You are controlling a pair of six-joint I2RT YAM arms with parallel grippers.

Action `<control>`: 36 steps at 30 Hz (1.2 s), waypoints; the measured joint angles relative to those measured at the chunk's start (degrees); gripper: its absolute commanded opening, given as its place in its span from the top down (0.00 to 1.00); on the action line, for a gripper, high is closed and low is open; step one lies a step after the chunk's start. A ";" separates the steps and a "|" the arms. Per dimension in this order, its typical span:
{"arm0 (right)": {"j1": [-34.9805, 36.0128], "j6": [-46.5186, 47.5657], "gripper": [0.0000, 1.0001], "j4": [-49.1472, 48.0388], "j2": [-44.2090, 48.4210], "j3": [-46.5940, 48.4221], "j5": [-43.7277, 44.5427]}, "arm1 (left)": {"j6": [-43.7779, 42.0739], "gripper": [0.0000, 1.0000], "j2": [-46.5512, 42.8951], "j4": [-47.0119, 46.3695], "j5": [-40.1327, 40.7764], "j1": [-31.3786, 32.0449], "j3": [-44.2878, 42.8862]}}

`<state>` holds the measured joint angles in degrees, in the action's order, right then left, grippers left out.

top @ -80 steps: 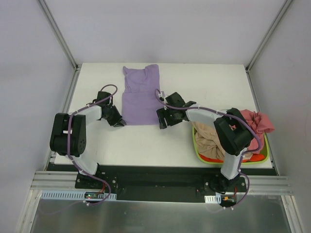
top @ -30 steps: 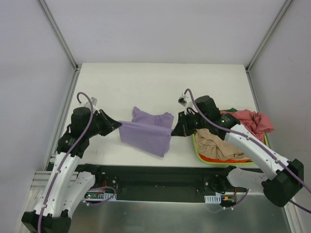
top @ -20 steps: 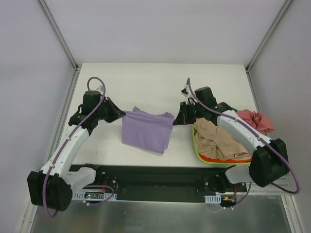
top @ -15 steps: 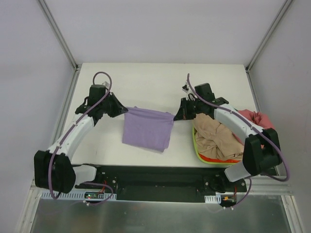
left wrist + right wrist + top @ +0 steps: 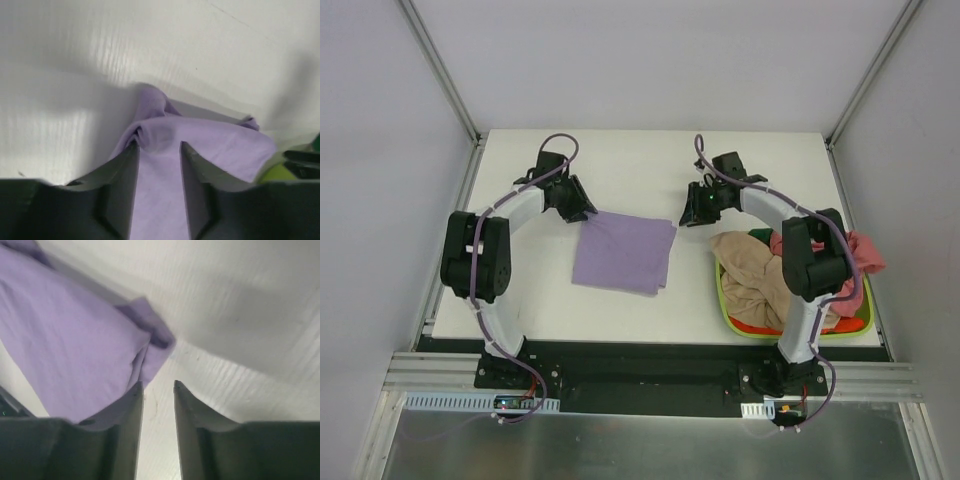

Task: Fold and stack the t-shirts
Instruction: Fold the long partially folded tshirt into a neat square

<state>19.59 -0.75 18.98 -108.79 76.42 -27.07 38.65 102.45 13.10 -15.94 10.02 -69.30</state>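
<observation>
The lavender t-shirt (image 5: 623,252) lies folded into a rough square on the white table. My left gripper (image 5: 586,212) is at its far left corner. In the left wrist view the gripper (image 5: 157,145) is open, with the lavender cloth (image 5: 200,145) lying under and between the fingers, bunched at the tips. My right gripper (image 5: 688,216) is just off the far right corner. In the right wrist view it (image 5: 158,384) is open over bare table, with the shirt's corner (image 5: 85,350) to its left. A tan t-shirt (image 5: 755,270) and a pinkish-red one (image 5: 860,250) lie heaped at the right.
A lime-green basket (image 5: 723,303) stands at the table's near right and holds the heaped shirts, with a bit of dark green cloth (image 5: 760,233) at its far side. White enclosure walls stand close on the left, right and back.
Both grippers lifted the lavender shirt's near edge and carried it toward the far side, folding the shirt over itself. The cloth now lies flat and both grippers have opened.
</observation>
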 measured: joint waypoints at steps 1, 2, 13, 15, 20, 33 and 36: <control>-0.24 0.57 0.50 0.61 -1.20 1.79 1.05 | -0.37 0.27 1.70 -0.09 0.13 -0.02 -1.25; -0.44 1.29 0.48 1.25 -2.08 3.54 1.99 | -0.72 0.08 3.04 -0.04 0.31 -0.02 -2.49; 4.07 3.26 0.04 3.96 7.37 4.22 -1.33 | -2.05 0.01 -7.65 -0.98 -0.17 0.52 -1.95; 7.41 1.84 0.04 2.64 10.73 0.48 -4.37 | -1.95 0.01 -12.00 -1.27 -0.94 1.36 1.25; 18.29 -4.70 0.03 -4.37 13.42 -7.89 -12.00 | -0.74 0.01 -17.20 -2.12 -3.54 5.03 9.94; 15.32 -11.04 0.02 -11.47 3.63 -14.84 -10.47 | 2.97 0.01 -12.15 -7.06 -9.03 6.12 22.49; 14.86 -10.95 0.01 -12.44 4.44 -16.04 -10.54 | 3.96 0.01 -13.88 -9.25 -9.64 6.12 24.90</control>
<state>34.46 -11.70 6.55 -104.36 60.38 -37.60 42.61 88.58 3.86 -25.58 16.14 -44.40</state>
